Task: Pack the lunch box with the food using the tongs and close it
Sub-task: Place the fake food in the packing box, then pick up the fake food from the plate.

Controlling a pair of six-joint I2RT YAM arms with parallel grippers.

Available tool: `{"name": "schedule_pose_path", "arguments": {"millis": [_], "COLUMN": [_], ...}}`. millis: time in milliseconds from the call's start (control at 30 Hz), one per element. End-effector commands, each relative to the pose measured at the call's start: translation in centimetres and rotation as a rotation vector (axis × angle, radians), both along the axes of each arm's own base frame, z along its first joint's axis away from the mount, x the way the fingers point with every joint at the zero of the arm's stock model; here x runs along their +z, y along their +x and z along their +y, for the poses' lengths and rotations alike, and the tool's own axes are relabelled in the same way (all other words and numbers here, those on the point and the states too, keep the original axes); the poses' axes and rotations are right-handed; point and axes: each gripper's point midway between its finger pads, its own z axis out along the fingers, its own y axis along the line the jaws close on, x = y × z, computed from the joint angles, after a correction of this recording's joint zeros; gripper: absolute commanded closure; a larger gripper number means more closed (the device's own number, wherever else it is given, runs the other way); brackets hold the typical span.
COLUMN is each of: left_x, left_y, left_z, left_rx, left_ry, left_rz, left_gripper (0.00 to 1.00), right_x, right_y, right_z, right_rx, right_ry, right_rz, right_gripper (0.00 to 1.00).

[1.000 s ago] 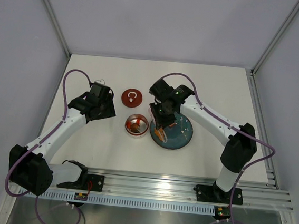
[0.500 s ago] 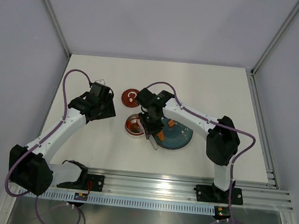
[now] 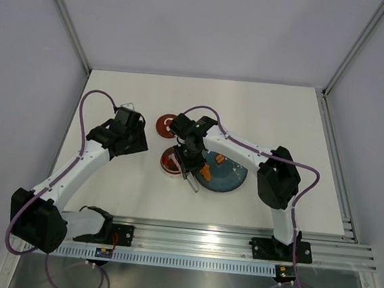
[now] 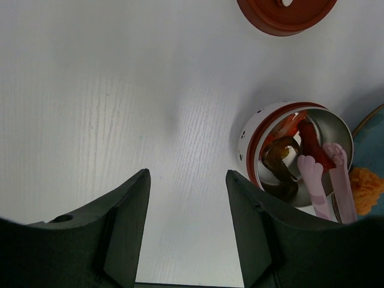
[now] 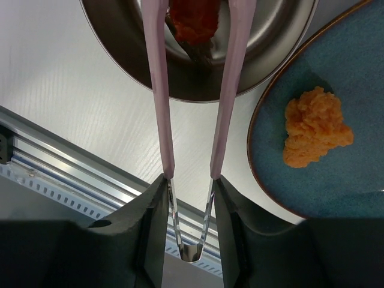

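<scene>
- Room: plain pale walls and metal corner posts around a white worktop (image 3: 276, 118).
- Teal plate (image 3: 229, 180) mid-worktop, an orange piece (image 5: 315, 126) still on it, so packing isn't finished imo.
- lunch box (image 4: 249, 141) just beside the plate, toward the left edge, with food (image 4: 281, 157) already inside.
- lid (image 4: 282, 9) lies off, toward the far edge. Closing's left.
- right gripper (image 5: 189, 180) clamps the tongs (image 5: 161, 102); tips spread in the box, red piece (image 5: 192, 21) looks unpinched.
- left gripper (image 4: 187, 180) gapes, empty.

Pink tongs (image 5: 231, 90), teal plate (image 5: 360, 72) (orange food (image 5: 315, 127)), red lid (image 4: 282, 12).
</scene>
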Motion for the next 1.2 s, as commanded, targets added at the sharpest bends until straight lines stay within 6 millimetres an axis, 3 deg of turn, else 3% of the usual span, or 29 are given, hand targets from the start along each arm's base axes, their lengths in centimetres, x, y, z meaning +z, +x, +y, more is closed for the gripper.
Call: {"name": "schedule_pose_path", "arguments": {"millis": [0,133,433,833,1000,1167], "left_x": [0.6,0.6,0.7,1.1,1.2,1.3], "left_y": [0.3,0.3,0.3,0.6,0.7,0.9], "left_z": [0.2,0.2,0.2,-0.2,-0.2,-0.2], "left_rx": [0.006,0.007,0.010,0.007,0.000,-0.001], "left_ry": [-0.001,-0.004,-0.008,-0.022,-0.020,-0.014], "left_rz": [-0.037,-0.036,-0.040,-0.047,-0.050,-0.051], "left_gripper": [0.43,0.43,0.43,0.43,0.43,0.43], "right_x": [1.8,1.8,2.6,7.0,7.5,5.9], "right_y": [0.2,0.1,0.3,1.7,3.1,2.9], "right_z": [1.5,1.5,1.3,-0.7,-4.9,-10.1], "right_rx": [0.031,0.032,0.023,-0.034,-0.144,-0.237], "right_ry": [0.066,0.066,0.067,0.093,0.087,0.034], "right_rz": [-0.026,-0.024,-0.053,-0.183,-0.197,-0.165], "right_gripper": [0.59,0.55,0.58,0.64,0.64,0.64]}}
